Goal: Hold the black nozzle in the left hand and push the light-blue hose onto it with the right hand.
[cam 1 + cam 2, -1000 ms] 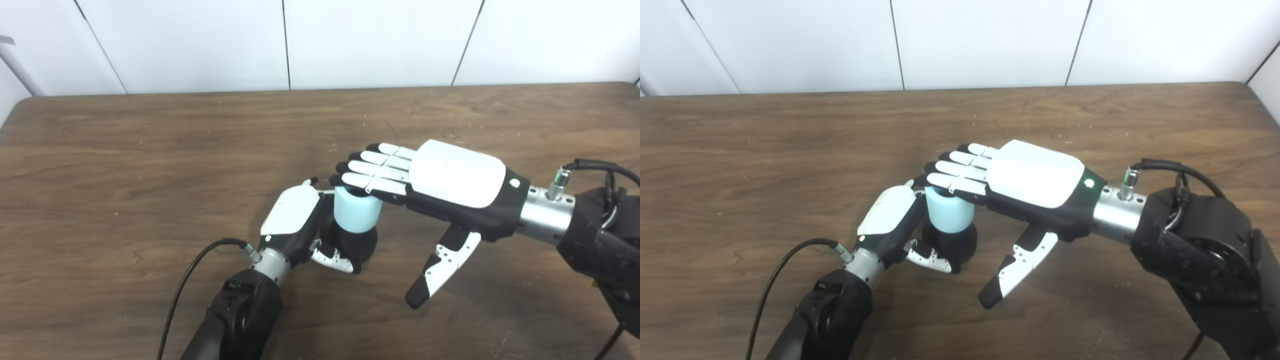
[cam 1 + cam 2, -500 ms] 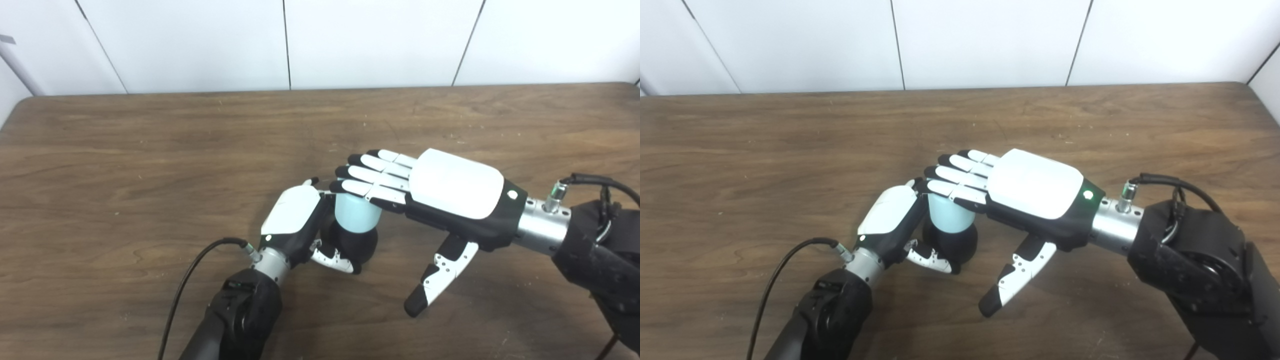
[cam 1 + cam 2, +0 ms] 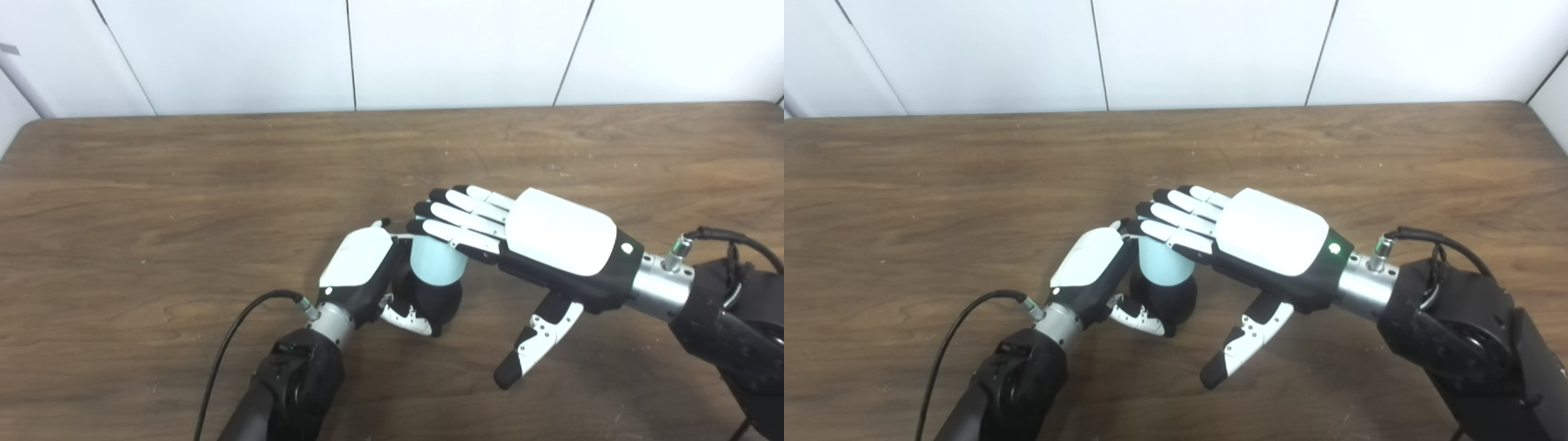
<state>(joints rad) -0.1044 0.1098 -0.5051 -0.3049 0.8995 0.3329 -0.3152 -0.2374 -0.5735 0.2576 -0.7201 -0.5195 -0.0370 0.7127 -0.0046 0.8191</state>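
Pressing, frame centre: left hand (image 3: 361, 269) clamped round the black nozzle (image 3: 436, 301) on the table (image 3: 153, 184). Light-blue hose (image 3: 436, 264) now shows less above the nozzle than a second ago; seating judged nearly done. Right hand (image 3: 539, 242) flat, fingers (image 3: 456, 217) together, resting atop hose. Containers: none.

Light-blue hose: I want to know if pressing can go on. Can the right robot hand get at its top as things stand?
Probably yes: the right robot hand lies flat over the light-blue hose, nothing between them, while the left robot hand steadies the black nozzle.
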